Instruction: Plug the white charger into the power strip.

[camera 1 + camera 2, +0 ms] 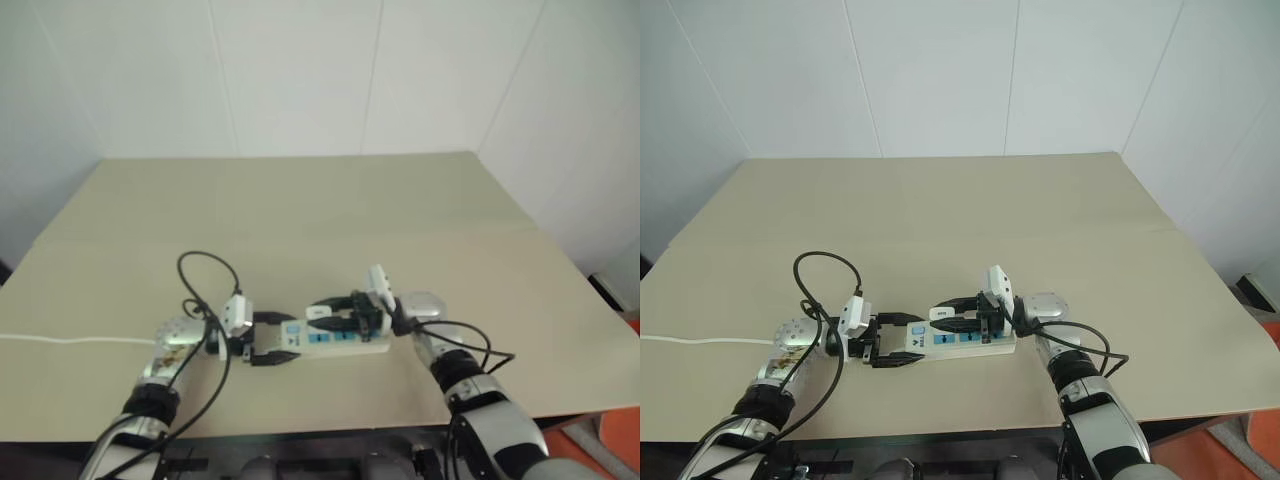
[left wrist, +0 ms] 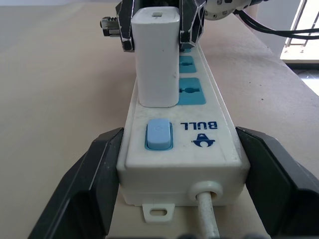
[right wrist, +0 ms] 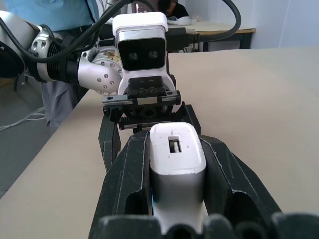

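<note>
Right fingers [image 3: 177, 199] clamp white charger [image 2: 155, 55] on power strip [image 2: 199, 144] | left fingers [image 2: 89, 184] bracket its switch end | table [image 1: 1040, 210] beyond bare

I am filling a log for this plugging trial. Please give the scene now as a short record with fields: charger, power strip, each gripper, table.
charger: white charger stands upright on the socket face nearest the switch; how deep it sits cannot be told
power strip: power strip lies flat, blue switch and cord at the left-gripper end
left gripper: left gripper has its fingers on both sides of the strip's switch end
right gripper: right gripper shut on the charger
table: beige table
</note>
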### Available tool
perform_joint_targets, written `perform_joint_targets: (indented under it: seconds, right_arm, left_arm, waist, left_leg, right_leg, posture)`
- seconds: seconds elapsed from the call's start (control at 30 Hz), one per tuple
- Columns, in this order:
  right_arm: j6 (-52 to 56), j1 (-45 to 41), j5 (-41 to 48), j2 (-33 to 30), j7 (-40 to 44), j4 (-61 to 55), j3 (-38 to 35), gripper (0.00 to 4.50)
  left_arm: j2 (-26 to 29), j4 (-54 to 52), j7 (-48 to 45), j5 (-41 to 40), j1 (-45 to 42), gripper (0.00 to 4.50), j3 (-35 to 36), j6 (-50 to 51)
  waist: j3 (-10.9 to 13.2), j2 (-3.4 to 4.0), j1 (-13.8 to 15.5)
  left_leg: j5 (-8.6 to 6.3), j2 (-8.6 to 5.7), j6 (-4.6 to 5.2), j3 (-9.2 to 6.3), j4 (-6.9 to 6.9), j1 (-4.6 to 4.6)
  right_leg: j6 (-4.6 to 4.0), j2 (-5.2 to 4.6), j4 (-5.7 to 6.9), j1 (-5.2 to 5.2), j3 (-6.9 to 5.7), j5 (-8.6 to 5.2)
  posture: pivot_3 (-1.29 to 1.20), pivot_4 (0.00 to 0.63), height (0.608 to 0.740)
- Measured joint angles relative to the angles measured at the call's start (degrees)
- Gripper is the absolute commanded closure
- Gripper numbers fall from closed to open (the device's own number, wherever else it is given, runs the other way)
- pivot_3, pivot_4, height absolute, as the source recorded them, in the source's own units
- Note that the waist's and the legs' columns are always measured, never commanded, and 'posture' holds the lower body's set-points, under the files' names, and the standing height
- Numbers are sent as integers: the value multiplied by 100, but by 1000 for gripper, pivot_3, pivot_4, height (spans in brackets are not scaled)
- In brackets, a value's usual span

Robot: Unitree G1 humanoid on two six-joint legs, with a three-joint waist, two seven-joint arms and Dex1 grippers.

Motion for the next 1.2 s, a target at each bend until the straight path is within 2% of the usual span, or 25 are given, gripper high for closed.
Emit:
perform_joint_targets:
  seconds: [0.43,0.77,0.97,1.03,1.1,1.2]
  right_arm:
    - [123,-241,-175,43,11,277,158,3347]
    - [-311,-73,-405,16,94,290,135,27]
    - [-420,2,-394,-190,374,51,72,27]
    - [-419,18,-397,-366,425,-57,29,0]
    - [-408,35,-387,-501,481,-126,-9,0]
    - [-395,38,-386,-685,541,-261,-34,0]
  left_arm:
    - [110,-371,172,14,231,1248,46,399]
    - [130,-573,200,18,329,1248,21,507]
    - [123,-660,214,11,326,1248,9,642]
    - [117,-741,233,-47,316,532,20,858]
    - [98,-781,216,-98,326,21,-5,1169]
    - [102,-1161,150,-383,367,7,18,1768]
  waist:
    - [-15,1,-55]
    - [-36,-34,-49]
    - [-35,-34,-18]
    - [-32,-32,1]
    - [-18,-32,3]
    - [-4,-31,-2]
  left_leg:
    - [-2,7,-2,0,-14,66]
    - [-15,12,-19,-3,-28,78]
    - [-24,12,-31,-4,-28,74]
    - [-25,11,-31,-4,-25,66]
    - [-25,11,-32,-4,-21,57]
    - [-24,11,-31,-6,-10,7]
  right_leg:
    - [7,2,-1,56,0,-27]
    - [-15,6,-3,64,-3,-38]
    - [-25,6,-3,63,-5,-44]
    - [-25,6,-5,60,-5,-44]
    - [-20,6,-4,53,-5,-46]
    - [-21,6,6,2,-5,-40]
  posture:
    - [0,150,740]
    - [0,150,740]
    - [0,150,740]
    - [0,150,740]
    - [0,150,740]
    - [0,150,740]
